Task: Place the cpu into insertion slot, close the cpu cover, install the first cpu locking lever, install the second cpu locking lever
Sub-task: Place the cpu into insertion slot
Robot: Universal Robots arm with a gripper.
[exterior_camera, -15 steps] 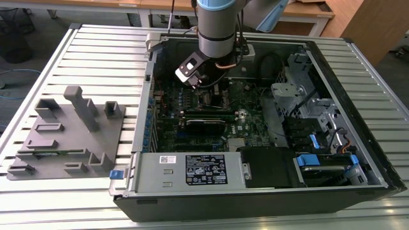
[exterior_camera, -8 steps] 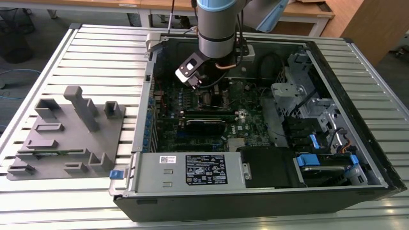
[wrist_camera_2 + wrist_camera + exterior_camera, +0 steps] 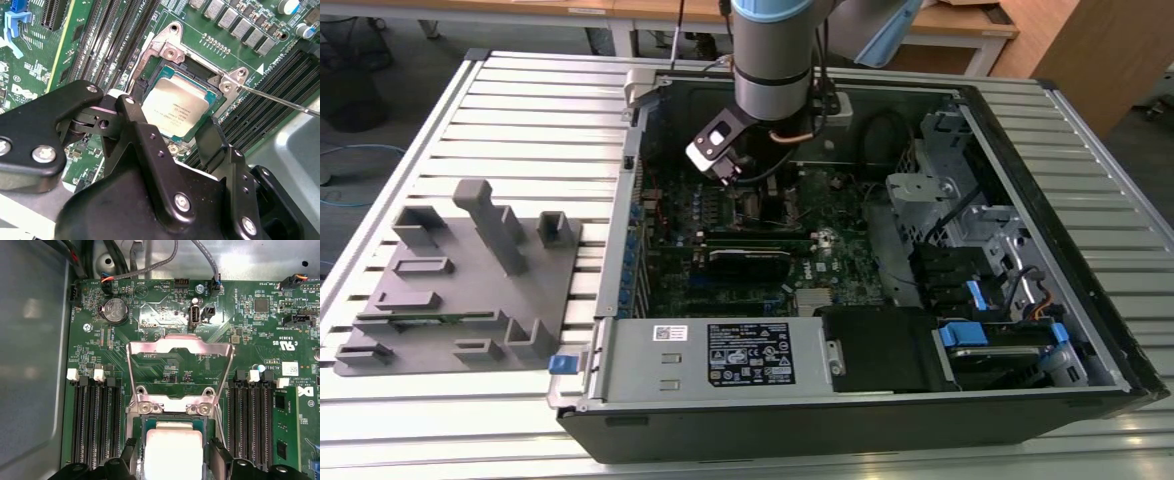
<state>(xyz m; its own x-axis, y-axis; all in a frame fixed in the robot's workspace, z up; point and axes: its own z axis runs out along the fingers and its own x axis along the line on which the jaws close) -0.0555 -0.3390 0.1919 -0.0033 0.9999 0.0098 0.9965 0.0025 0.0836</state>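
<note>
The cpu [image 3: 175, 110] lies in the insertion slot [image 3: 150, 82] with its silver side up. It looks flat and lined up with the slot's dark walls. The gripper [image 3: 175, 125] is right over the cpu and comes down on two sides of it. It is not squeezing the cpu.

The cpu cover [image 3: 180, 342] is tipped up and back from the slot, and you can see the board through its big hole. A thin locking lever [image 3: 280, 100] sticks out from one corner of the slot and is not hooked down.

I think the first step, putting the cpu in, is the one being done, and it is almost finished. The cover is not shut yet. For the cover to come down, the cpu must sit flat and the gripper must be out of the way.

The slot is in the far half of the green motherboard [image 3: 95, 330]. Long black memory slots [image 3: 95, 425] run along both sides of it. The board lies in an open computer case [image 3: 854, 440] on a slatted table [image 3: 520, 100]. A gray rack [image 3: 467, 280] sits near the table's edge at the exterior view's left.
</note>
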